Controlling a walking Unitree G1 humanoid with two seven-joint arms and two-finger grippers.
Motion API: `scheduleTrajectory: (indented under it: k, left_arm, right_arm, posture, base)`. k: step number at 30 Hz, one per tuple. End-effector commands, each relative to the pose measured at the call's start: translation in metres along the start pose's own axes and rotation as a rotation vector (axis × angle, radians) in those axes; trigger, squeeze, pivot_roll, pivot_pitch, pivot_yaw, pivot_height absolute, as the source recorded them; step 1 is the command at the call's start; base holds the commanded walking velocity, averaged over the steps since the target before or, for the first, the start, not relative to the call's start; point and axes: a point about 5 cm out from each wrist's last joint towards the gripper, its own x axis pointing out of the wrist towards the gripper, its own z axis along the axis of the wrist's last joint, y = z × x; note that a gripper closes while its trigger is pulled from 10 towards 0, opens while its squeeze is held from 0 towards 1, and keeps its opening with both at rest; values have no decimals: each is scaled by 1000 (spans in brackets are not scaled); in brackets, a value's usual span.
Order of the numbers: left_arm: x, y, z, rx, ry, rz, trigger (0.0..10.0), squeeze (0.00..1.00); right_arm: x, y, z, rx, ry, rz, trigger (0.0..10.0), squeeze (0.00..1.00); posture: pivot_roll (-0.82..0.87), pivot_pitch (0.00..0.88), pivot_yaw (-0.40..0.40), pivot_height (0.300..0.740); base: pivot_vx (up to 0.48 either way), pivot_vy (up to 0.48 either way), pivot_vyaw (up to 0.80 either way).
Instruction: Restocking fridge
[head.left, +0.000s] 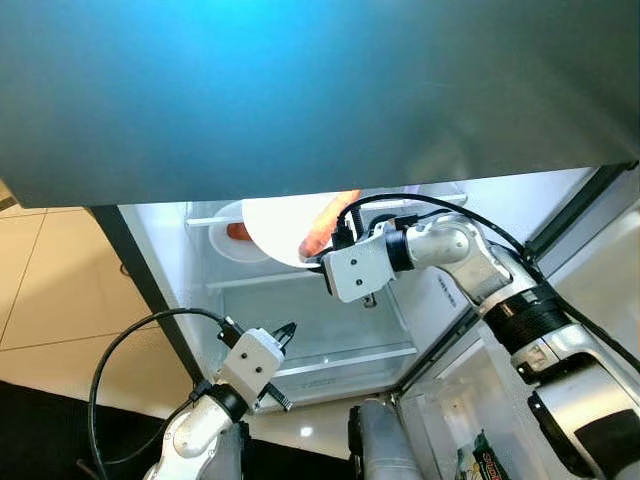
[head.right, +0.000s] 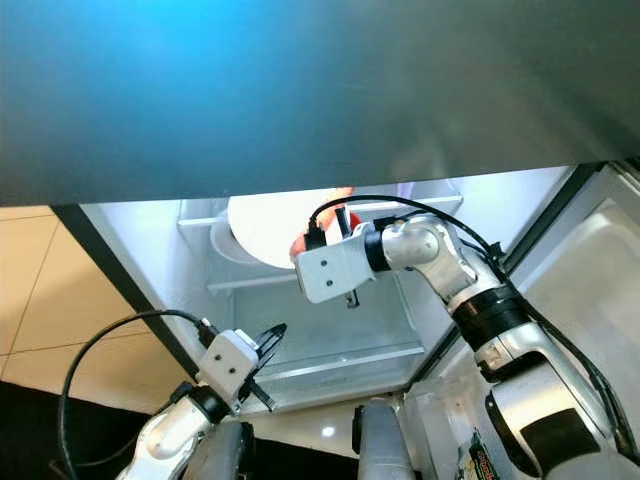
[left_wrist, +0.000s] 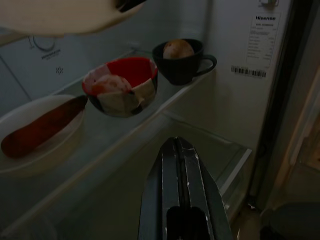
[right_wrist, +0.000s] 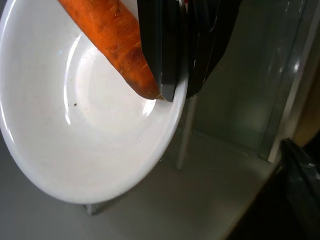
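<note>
My right gripper (head.left: 343, 226) reaches into the open fridge, shut on the rim of a white plate (head.left: 283, 230). An orange carrot (right_wrist: 112, 42) lies on that plate (right_wrist: 95, 145), with one finger (right_wrist: 162, 55) pressing against it. The plate hangs tilted above the upper shelf. On that shelf stand another white plate (left_wrist: 35, 142) with a reddish-brown root (left_wrist: 42, 125), a red and white bowl (left_wrist: 122, 85) and a black cup (left_wrist: 182, 62) holding something round. My left gripper (head.left: 285, 333) is shut and empty, low in front of the fridge, pointing inside.
A wide dark panel (head.left: 300, 90) covers the upper part of the eye views. The fridge door (head.left: 590, 270) stands open at the right, with a packet (head.left: 482, 455) in its lower bin. A glass shelf (head.left: 345, 360) lies below. Beige floor tiles (head.left: 50, 290) are at the left.
</note>
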Motion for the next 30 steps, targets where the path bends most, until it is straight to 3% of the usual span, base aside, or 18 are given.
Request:
scheduleTrajectory:
  k: [1,11,21,30]
  left_arm:
    - [-2,-1,-2,8,20,-17,10000,0]
    - [4,2,7,17,-2,-23,10000,0]
    - [6,3,10,21,-9,-22,10000,0]
    - [10,9,23,8,-82,46,10000,0]
  right_arm:
    - [0,-4,1,-25,2,-13,10000,0]
    - [7,-23,-10,-54,81,-16,10000,0]
    - [13,-30,-18,-50,158,-26,10000,0]
    - [17,-34,-23,-48,202,-79,10000,0]
  posture:
    - [-121,159,-71,627]
    - [-120,168,-73,627]
    - [-119,178,-86,627]
    - [-116,181,-85,627]
  base:
    - [0,0,0]
    - [0,0,0]
    - [0,0,0]
    - [0,0,0]
